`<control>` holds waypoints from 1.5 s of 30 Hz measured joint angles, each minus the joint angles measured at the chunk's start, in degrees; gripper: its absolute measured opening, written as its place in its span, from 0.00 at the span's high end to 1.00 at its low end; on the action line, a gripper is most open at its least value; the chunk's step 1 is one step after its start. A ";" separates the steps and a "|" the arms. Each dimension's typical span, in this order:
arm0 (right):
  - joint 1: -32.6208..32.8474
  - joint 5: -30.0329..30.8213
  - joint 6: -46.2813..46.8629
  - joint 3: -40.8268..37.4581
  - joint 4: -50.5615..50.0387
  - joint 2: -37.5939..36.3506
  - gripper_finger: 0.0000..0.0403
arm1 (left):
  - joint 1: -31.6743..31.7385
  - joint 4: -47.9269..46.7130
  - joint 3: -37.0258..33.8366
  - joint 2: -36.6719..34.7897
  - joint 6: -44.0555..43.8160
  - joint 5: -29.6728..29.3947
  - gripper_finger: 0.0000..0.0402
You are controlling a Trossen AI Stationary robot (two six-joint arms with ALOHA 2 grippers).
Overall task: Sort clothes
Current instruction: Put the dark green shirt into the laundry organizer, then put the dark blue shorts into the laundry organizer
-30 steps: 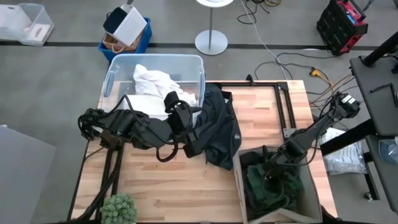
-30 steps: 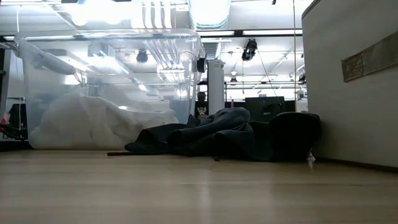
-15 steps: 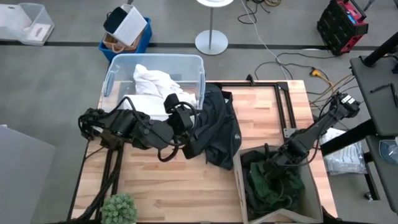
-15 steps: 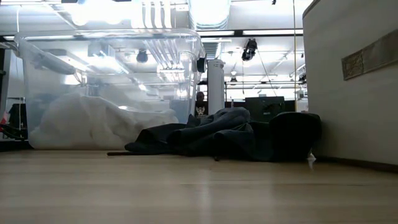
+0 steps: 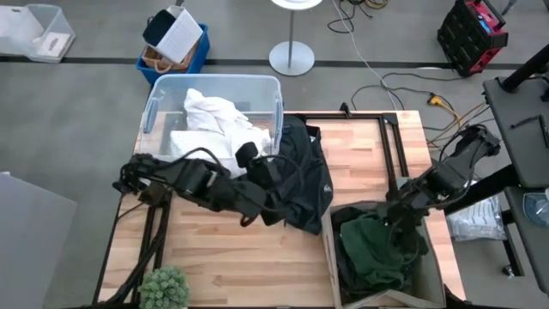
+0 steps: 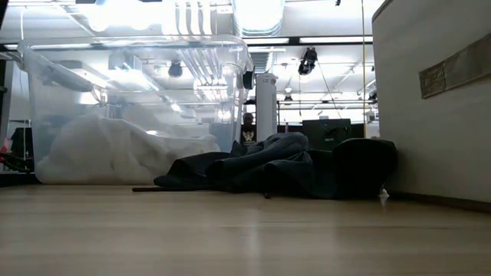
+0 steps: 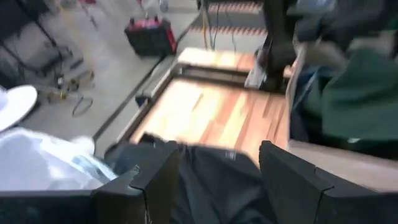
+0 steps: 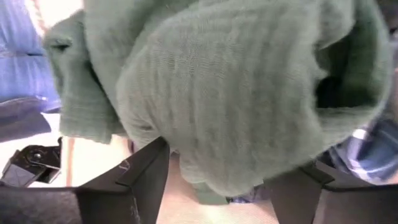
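Left gripper sits centre-left in the high view, over the left edge of the dark grey garment; the left wrist view shows its fingers spread apart with that dark fabric lying between and below them, nothing pinched. Right gripper is at lower right of the high view, at the top edge of the cardboard box, just above the dark green garment inside it. Right wrist view is filled by green knit directly in front of the fingers; they stand apart, but I cannot tell whether they're pinching the cloth or just near it. Blue-and-white plaid fabric shows at the right edge of that view. White clothes are in the clear plastic bin, upper centre-left of the high view, touching the dark garment's upper left. Low view: the bin at left, the dark pile mid-frame against the box wall. A small plant sits at lower left on the wooden table.
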 joint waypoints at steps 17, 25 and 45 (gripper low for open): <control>0.02 9.51 2.89 14.97 -2.14 -1.20 0.44 | 12.58 -8.55 -0.02 19.93 -6.74 15.04 0.50; 0.02 11.14 3.17 15.49 -2.13 -1.08 0.41 | 19.24 -5.98 0.00 27.58 -4.03 20.39 0.50; 0.00 14.13 2.21 15.44 -2.13 -0.57 0.41 | 25.44 0.45 -0.22 36.50 -5.28 28.06 0.64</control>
